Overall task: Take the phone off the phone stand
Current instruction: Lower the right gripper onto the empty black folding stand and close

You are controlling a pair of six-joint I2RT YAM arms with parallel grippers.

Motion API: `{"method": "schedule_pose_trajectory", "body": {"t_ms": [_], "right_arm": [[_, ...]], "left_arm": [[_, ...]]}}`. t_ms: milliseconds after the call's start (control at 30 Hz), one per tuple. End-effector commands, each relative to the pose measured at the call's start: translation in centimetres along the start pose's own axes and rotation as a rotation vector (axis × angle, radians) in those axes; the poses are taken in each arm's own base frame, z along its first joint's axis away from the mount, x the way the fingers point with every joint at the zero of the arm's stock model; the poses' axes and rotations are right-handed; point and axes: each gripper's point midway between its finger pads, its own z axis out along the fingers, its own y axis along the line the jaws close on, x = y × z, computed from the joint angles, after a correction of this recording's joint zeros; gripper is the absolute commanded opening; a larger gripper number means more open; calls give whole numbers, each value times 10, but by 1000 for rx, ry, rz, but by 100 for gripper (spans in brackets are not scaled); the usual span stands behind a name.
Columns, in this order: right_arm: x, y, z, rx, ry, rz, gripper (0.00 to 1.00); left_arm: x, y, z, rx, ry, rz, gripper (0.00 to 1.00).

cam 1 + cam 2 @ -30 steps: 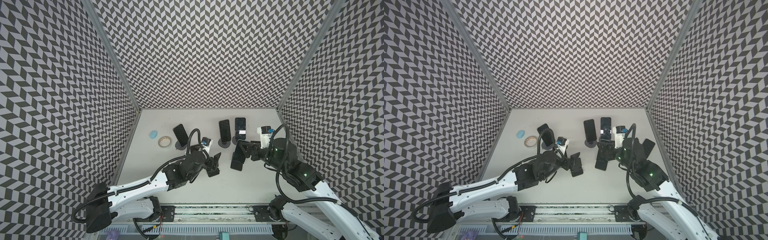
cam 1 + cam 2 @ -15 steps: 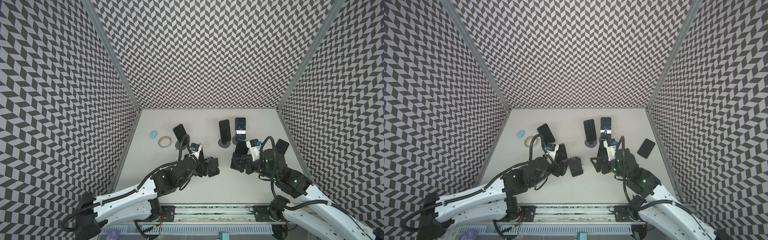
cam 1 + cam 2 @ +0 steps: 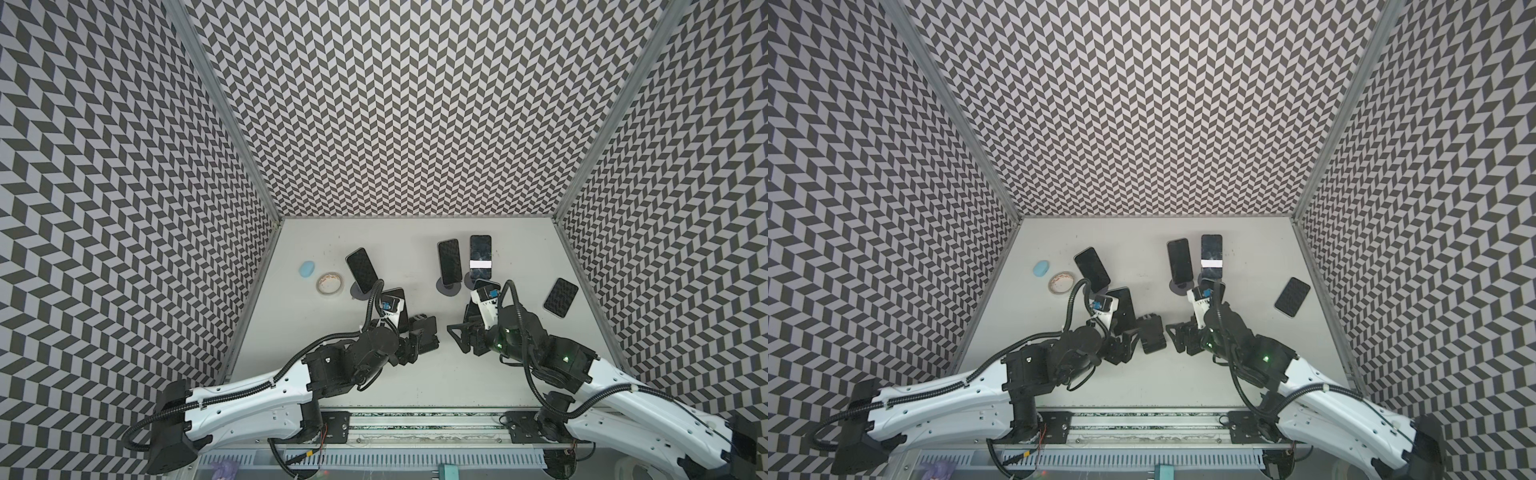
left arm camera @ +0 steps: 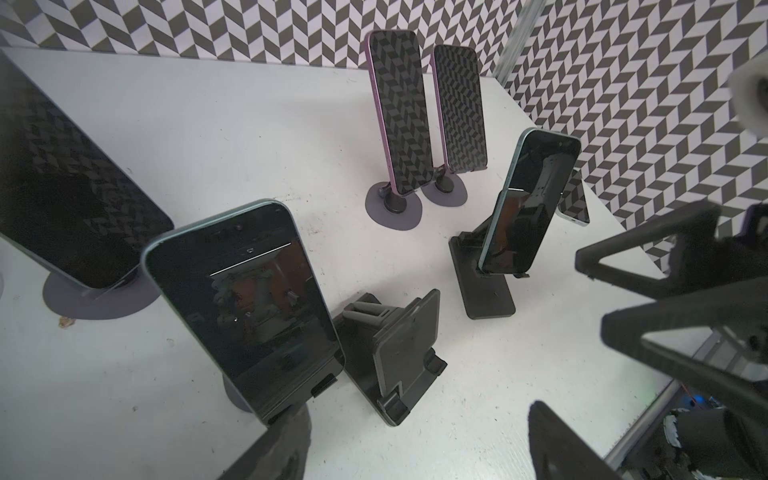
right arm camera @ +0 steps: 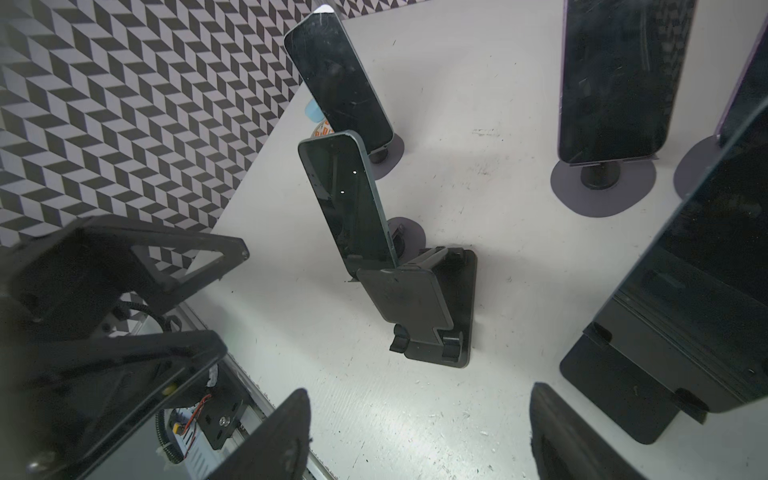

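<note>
Phone removed from its stand, grippers withdrawn. The phone [image 3: 561, 297] lies flat on the white table [image 3: 395, 232] near the right wall, well apart from every stand and from both arms. The phone stand [image 3: 424, 330], a black folding one, stands empty toward the front middle of the table, between the two grippers. The left gripper [image 4: 417, 409] points at it with its jaws wide apart and nothing between them, the fingertips [image 4: 291, 419] short of the stand's foot. The right gripper [image 5: 419, 390] faces the stand from the opposite side, its jaws likewise parted and empty, with bare table between. Just beside the empty stand, a neighbouring phone [image 4: 245, 307] leans on a round base, close to one left fingertip and partly hidden in both top views. A tilted phone [image 4: 528, 203] rests on a second black stand [image 4: 486, 286] near the right gripper. Behind stand two purple-edged phones [image 4: 401, 112] [image 4: 459, 108] on round bases, side by side. A far-left phone [image 3: 362, 270] is propped near a tape roll [image 3: 330, 283] and a blue oval [image 3: 306, 269].
</note>
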Motion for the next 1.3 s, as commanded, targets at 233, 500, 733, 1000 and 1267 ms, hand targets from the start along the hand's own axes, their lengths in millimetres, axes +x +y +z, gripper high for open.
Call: {"method": "schedule_pose_trajectory", "body": {"t_ms": [233,500,733,1000,1267], "right_arm": [[-9,18,35,67,-65,-72,89],[-2,29,61,69,-19,-107,90],[9,35,82,63,34,-120,91],[13,32,100,99,57,-121,91],[12,28,113,153,63,-113,92]], "left_arm": [[3,30,-18,-60,-53,-69,82],[0,36,-25,-82,-62,-42,83],[6,47,-28,-118,-56,4,85],[9,64,-35,-167,-74,45,85],[6,65,-41,-134,-114,59,85]]}}
